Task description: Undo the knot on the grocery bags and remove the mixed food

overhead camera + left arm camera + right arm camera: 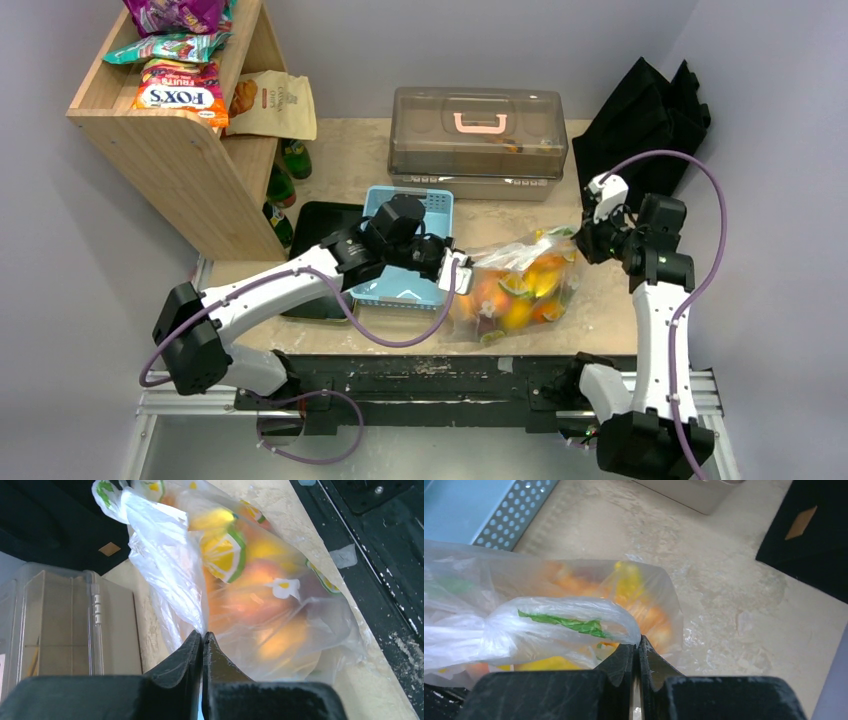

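Observation:
The clear printed grocery bag (515,290) lies on the table between both arms. Mixed food (520,295), orange and yellow fruit, shows blurred through the plastic (250,595). My left gripper (458,272) is at the bag's left end, its jaws shut on a fold of the thin plastic (203,635). My right gripper (590,240) is at the bag's far right end, shut on a whitish loop of the bag with a green print (638,642). That loop runs left to the knot (489,630), a bunched, twisted neck.
A blue perforated basket (425,205) and a black tray (315,225) sit behind my left arm. A clear-lidded box (478,140) stands at the back, a black fabric bag (640,120) at the back right, and a wooden shelf (180,150) with snack packets on the left.

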`<action>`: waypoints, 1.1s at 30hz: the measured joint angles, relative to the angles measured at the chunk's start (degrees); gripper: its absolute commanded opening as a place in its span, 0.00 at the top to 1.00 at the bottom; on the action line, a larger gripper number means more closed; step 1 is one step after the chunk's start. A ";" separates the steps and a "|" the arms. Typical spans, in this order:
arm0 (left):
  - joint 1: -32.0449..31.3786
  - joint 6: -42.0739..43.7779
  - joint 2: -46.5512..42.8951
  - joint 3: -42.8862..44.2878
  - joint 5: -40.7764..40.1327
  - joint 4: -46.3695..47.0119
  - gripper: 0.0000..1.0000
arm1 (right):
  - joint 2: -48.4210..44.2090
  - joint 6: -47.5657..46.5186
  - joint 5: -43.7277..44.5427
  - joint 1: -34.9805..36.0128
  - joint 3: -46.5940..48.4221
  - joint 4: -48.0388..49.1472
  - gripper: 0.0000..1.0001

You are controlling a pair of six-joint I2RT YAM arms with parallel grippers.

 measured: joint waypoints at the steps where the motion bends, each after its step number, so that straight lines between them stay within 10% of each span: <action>1: 0.15 1.25 -0.17 -0.46 0.52 -0.33 1.00 | 0.59 0.00 0.02 -0.87 0.17 0.04 1.00; 7: 0.63 6.60 -1.70 -6.36 1.16 0.39 1.00 | 4.57 -0.57 -3.26 -8.57 2.56 -2.29 1.00; 12: 0.94 4.57 -2.01 -8.00 0.96 2.23 1.00 | 7.17 -5.79 -9.77 -9.81 6.54 -9.16 0.37; 18: 1.05 -0.76 -1.90 -4.00 1.42 2.84 1.00 | 6.71 -15.23 -18.32 -9.99 11.72 -17.86 0.01; 27: 0.81 -1.51 -1.01 -2.10 2.29 2.12 1.00 | 7.80 -25.79 -20.85 -3.34 13.79 -23.21 0.02; 29: 0.81 -1.51 -0.79 -1.53 2.29 1.66 1.00 | 8.96 -26.88 -20.15 -1.07 13.00 -21.99 0.19; 33: 0.72 -1.07 -0.74 -0.87 2.27 0.85 1.00 | 12.37 -22.10 -17.31 0.42 11.30 -14.86 0.89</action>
